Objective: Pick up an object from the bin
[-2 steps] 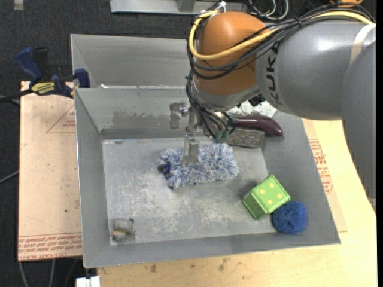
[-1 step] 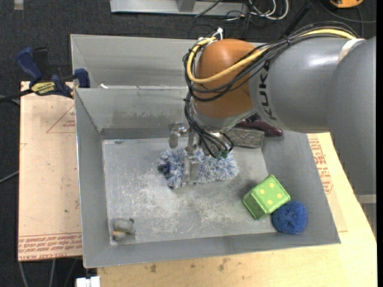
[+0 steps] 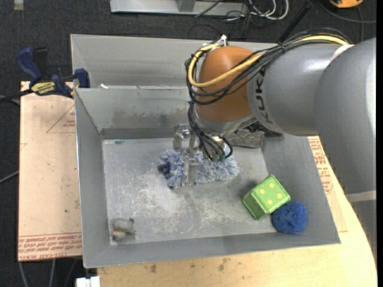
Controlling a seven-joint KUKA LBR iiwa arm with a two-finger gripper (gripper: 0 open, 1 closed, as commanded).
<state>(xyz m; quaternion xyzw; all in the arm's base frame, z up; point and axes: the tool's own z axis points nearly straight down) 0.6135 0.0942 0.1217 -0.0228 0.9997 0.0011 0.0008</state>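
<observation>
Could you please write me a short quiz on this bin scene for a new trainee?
1. True or false: the blue ball lies beside the green cube.
2. The tool hangs over: A) the fluffy blue-white tuft; B) the green cube; C) the blue ball.
3. What lies alone toward the lower-left corner of the bin?
Key: 1 true; 2 A; 3 the small grey lump.
</observation>
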